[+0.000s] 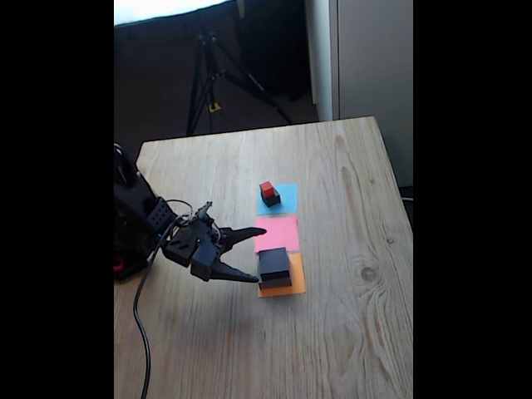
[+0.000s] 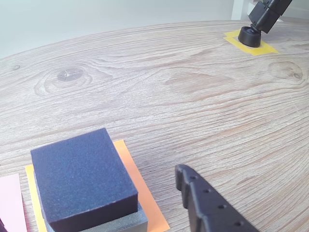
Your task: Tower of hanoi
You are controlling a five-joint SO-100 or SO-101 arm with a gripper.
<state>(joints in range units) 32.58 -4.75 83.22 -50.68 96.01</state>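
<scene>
My jaws stand wide and hold nothing. In the fixed view my gripper (image 1: 259, 254) hovers just left of the stack on the orange paper square (image 1: 296, 287), one fingertip reaching toward the pink paper square (image 1: 281, 233), the other pointing at the stack's lower left side.

That stack is the medium black block (image 1: 273, 263) sitting on the large flat grey block (image 1: 275, 283). Farther up the wooden table (image 1: 349, 332), on the blue paper square (image 1: 288, 196), the tiny red cube (image 1: 266, 189) rests on the small black cube (image 1: 272, 199). The pink square between them is bare.

I judge the step in hand to be taking the medium black block off the grey one. To do it well I should come in level with the upper block only, centre it between my fingers, close on its two opposite side faces, and lift straight up so the grey block does not drag off the orange paper. The surface looks like foam, so a gentle squeeze should be enough.

The wrist view shows what the fixed view cannot: the medium black block's (image 2: 82, 181) grainy top, the thin grey edge (image 2: 126, 223) peeking out under it, and one perforated finger (image 2: 207, 205) off to the block's right, not touching it. It also shows a black foot on yellow tape (image 2: 251, 39). The fixed view alone gives the red-and-black pair and all three squares in line.
</scene>
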